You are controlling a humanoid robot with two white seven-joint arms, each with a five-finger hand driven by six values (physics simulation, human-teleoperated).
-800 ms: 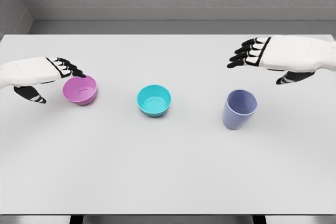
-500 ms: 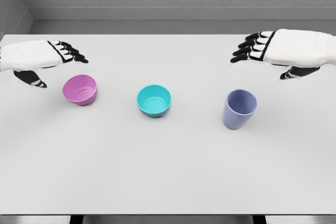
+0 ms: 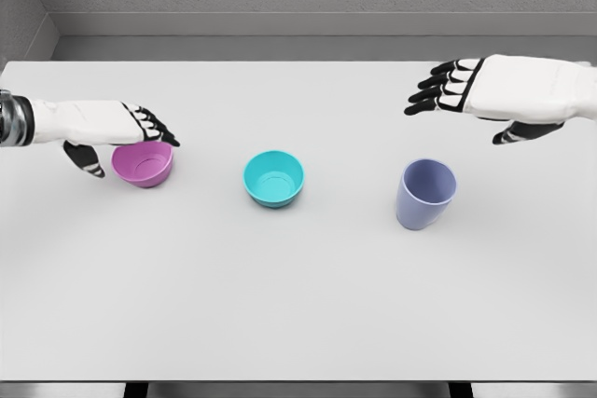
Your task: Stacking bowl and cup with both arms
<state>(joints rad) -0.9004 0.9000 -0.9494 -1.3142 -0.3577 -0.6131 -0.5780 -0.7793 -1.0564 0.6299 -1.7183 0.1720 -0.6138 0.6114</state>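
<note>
A pink bowl [image 3: 145, 165] stands upright on the white table [image 3: 298, 305] at the left. My left hand [image 3: 131, 135] hovers over its far rim, fingers spread above the bowl and thumb down beside its left wall, holding nothing. A teal bowl [image 3: 274, 178] sits at the table's middle. A lavender cup [image 3: 425, 194] stands upright to the right. My right hand [image 3: 466, 100] floats above and behind the cup, fingers spread toward the left, well apart from it.
A grey wall runs behind the table's far edge. The table's front edge [image 3: 298, 381] lies near the bottom of the view.
My left hand dropped and moved right, from behind the pink bowl to right over its rim. The right hand shifted slightly down. Bowls and cup stayed put.
</note>
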